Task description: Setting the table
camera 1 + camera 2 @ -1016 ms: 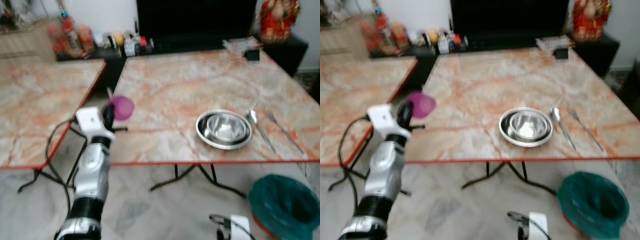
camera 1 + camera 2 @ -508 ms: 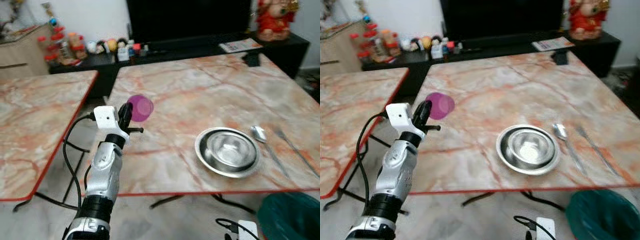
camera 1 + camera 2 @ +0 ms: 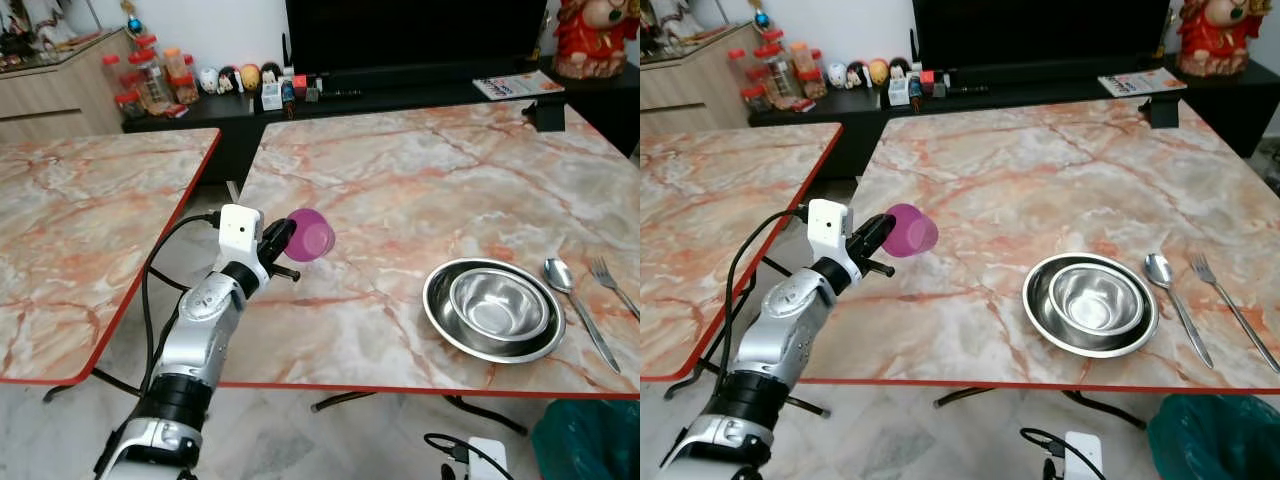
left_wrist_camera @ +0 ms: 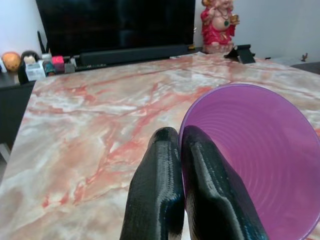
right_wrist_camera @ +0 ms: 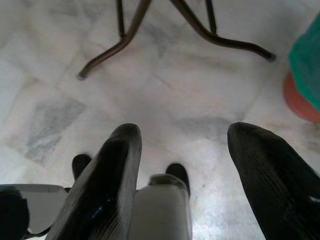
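My left gripper (image 3: 281, 238) is shut on the rim of a purple plastic cup (image 3: 311, 236), which it holds on its side just above the left edge of the marble table (image 3: 400, 190). In the left wrist view the black fingers (image 4: 159, 186) pinch the cup wall (image 4: 257, 160), one inside and one outside. A steel bowl (image 3: 498, 303) sits in a steel plate (image 3: 441, 318) at the table's front right. A spoon (image 3: 571, 296) and a fork (image 3: 612, 287) lie to the right of the plate. My right gripper (image 5: 182, 137) hangs open over the floor.
A second marble table (image 3: 70, 230) stands to the left across a narrow gap. Behind are a black TV (image 3: 410, 35) and a low cabinet with jars and figurines (image 3: 240, 80). A teal bin (image 3: 1215, 440) stands on the floor at the front right. Table legs (image 5: 210, 30) show in the right wrist view.
The whole view has shifted and sharpened as the camera moved closer to the table. The left gripper still holds the purple cup, now slightly further over the table's left edge.
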Tool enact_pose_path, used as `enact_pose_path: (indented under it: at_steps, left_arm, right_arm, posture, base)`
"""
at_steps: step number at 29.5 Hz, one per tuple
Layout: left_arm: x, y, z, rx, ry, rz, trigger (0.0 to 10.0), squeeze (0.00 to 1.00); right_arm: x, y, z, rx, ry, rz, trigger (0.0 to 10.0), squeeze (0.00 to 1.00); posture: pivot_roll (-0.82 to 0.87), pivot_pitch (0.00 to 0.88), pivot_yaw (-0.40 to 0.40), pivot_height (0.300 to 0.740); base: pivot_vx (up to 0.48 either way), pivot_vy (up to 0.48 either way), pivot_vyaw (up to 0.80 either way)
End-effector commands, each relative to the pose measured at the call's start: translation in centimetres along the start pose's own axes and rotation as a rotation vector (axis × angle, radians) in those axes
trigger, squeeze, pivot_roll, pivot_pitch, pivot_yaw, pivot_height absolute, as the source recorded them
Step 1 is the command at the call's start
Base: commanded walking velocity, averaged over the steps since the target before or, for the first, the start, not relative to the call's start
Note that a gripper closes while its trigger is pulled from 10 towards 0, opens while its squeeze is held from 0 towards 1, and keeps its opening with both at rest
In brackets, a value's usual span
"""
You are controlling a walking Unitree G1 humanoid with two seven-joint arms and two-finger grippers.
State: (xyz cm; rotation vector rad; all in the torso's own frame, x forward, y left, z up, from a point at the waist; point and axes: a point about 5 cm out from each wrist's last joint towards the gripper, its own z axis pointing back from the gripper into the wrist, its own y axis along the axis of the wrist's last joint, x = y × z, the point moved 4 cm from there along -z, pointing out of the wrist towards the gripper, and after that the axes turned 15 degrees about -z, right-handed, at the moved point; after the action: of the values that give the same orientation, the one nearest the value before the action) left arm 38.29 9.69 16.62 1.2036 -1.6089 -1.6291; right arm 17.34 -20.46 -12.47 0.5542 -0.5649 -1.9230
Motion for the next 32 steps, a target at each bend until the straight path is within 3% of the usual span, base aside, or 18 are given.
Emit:
enact_pose_path:
  at_steps: [1,5,9,17,24,29,32]
  left_arm:
    - [0.5,0.7,-0.5,-0.013,-0.060,-0.055,10.0,0.00]
    - [2.7,0.8,-2.6,-0.087,-0.222,-0.140,10.0,0.00]
    - [4.5,0.0,-3.6,-0.160,-0.331,-0.191,10.0,0.00]
    - [6.9,0.6,-5.2,-0.189,-0.428,-0.212,10.0,0.00]
    - [7.6,0.0,-5.9,-0.274,-0.475,-0.258,10.0,0.00]
    - [6.9,-0.6,-5.7,-0.354,-0.508,-0.326,10.0,0.00]
    - [6.3,-0.9,-5.6,-0.389,-0.518,-0.322,10.0,0.00]
  right_arm:
    - [-0.2,-0.1,0.0,-0.006,-0.002,-0.013,10.0,0.00]
    - [-0.4,0.5,-0.2,0.009,0.001,-0.022,10.0,0.00]
    - [-0.5,0.4,-0.2,0.010,-0.004,-0.035,10.0,0.00]
    - [-0.6,0.0,-0.1,0.006,-0.014,-0.060,10.0,0.00]
    - [-0.7,-0.4,0.0,0.002,-0.018,-0.073,10.0,0.00]
    - [-0.6,-0.6,0.1,0.001,-0.023,-0.076,10.0,0.00]
    - [-0.5,-0.7,0.1,0.000,-0.024,-0.077,10.0,0.00]
  posture:
    - [-0.08,0.000,0.089,0.740]
    - [-0.10,0.000,0.103,0.740]
    - [-0.10,0.000,0.112,0.740]
    - [-0.12,0.000,0.138,0.740]
    - [-0.12,0.000,0.147,0.740]
    - [-0.11,0.000,0.147,0.740]
    - [-0.11,0.000,0.148,0.740]
  base:
    - [0.000,0.000,0.00]
    - [0.000,0.000,0.00]
    - [0.000,0.000,0.00]
    - [0.000,0.000,0.00]
    - [0.000,0.000,0.00]
    - [0.000,0.000,0.00]
    - [0.000,0.000,0.00]
